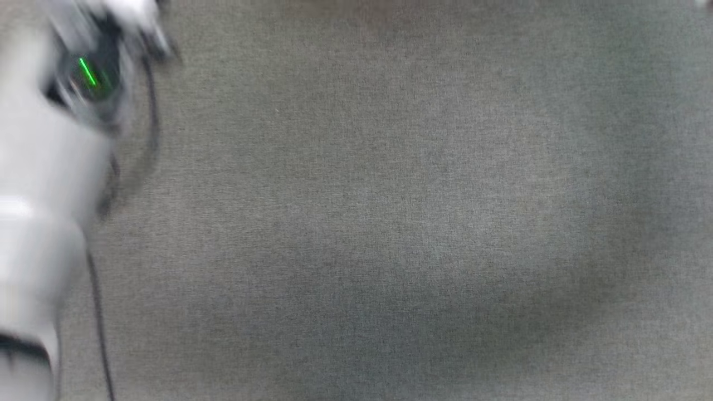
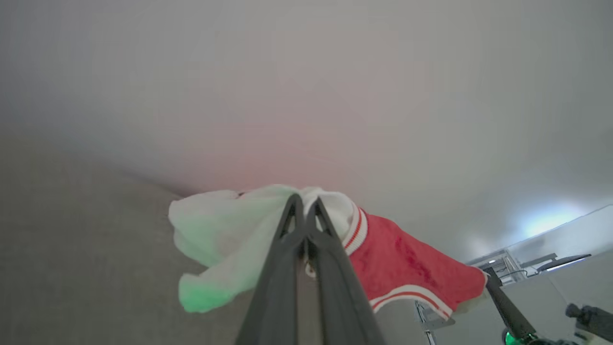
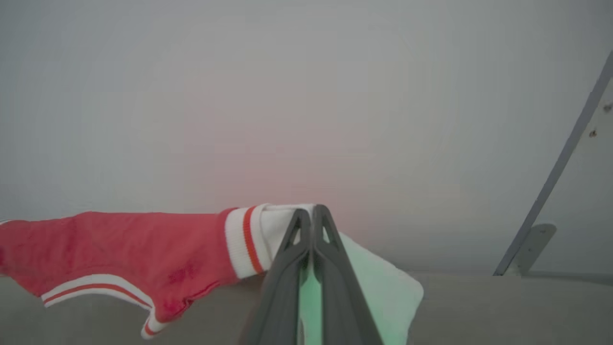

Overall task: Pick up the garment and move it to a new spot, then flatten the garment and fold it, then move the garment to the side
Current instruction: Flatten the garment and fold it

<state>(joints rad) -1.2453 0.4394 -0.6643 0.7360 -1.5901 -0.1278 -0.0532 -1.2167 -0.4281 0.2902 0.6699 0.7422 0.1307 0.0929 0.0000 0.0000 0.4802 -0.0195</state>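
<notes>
The garment (image 2: 407, 261), red with white sleeves and red-and-white striped trim, hangs stretched in the air between my two grippers. My left gripper (image 2: 302, 203) is shut on the white sleeve cloth at one shoulder. My right gripper (image 3: 312, 213) is shut on the white cloth at the other shoulder, with the garment's red body (image 3: 134, 249) running off to the left of that view. In the left wrist view the right gripper's dark fingers (image 2: 507, 306) reach the garment's far corner. In the head view my blurred pale left forearm (image 1: 39, 184) crosses the left edge.
A grey fabric-covered table (image 1: 390, 223) spreads below in the head view. A pale wall fills the background of both wrist views. A thin grey post with a bracket (image 3: 550, 191) stands at the right of the right wrist view.
</notes>
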